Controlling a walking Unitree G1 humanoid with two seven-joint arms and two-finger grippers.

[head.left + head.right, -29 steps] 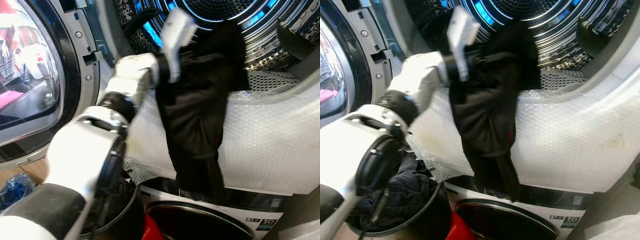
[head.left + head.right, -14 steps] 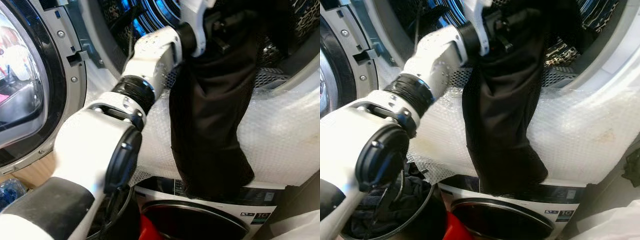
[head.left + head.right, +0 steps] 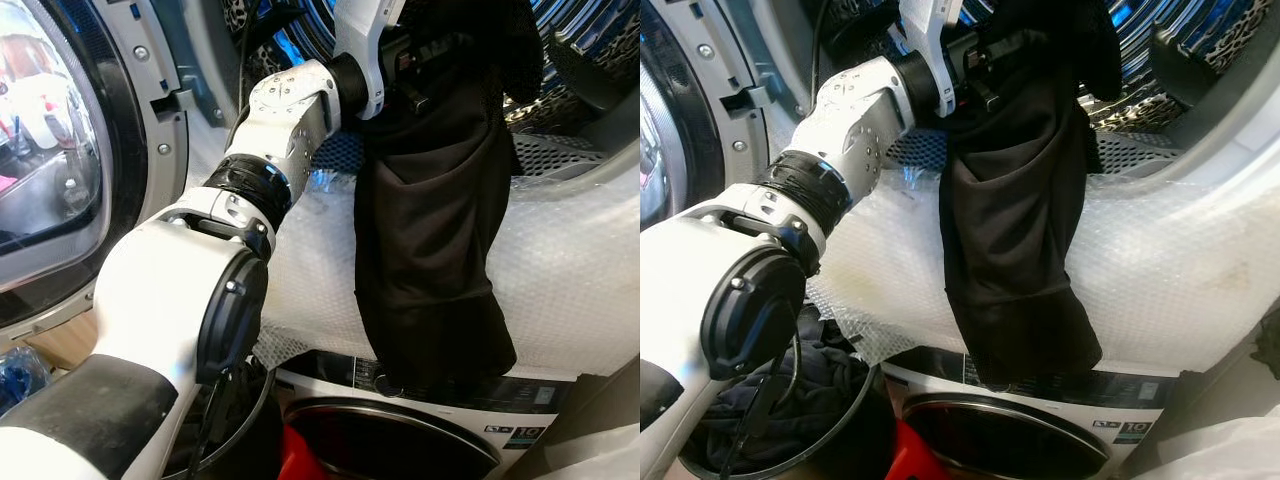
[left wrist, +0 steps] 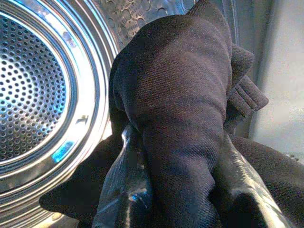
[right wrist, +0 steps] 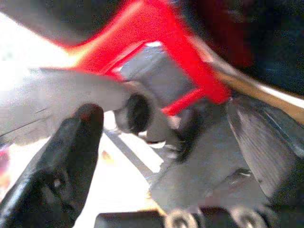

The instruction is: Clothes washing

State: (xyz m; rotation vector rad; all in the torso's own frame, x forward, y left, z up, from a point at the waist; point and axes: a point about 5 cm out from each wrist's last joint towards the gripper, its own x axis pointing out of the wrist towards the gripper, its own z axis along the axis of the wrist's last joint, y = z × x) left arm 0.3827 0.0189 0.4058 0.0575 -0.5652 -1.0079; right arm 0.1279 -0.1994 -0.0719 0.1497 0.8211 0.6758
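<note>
Trousers pinched in my left claw hang over the drum lip; they could snag there. Right claw: cannot tell.

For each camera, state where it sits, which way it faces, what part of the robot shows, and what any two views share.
Left eye: on the head, looking down-forward at the washer drum; left arm holding black garment.
Right eye: beside it, same scene; bubble wrap over the drum's lip, laundry basket below.
Left wrist: along the left gripper, clamped on the garment, facing into the drum.
Right wrist: low and blurred, right gripper, something red beyond.
Eye and left wrist views share garment and drum.
</note>
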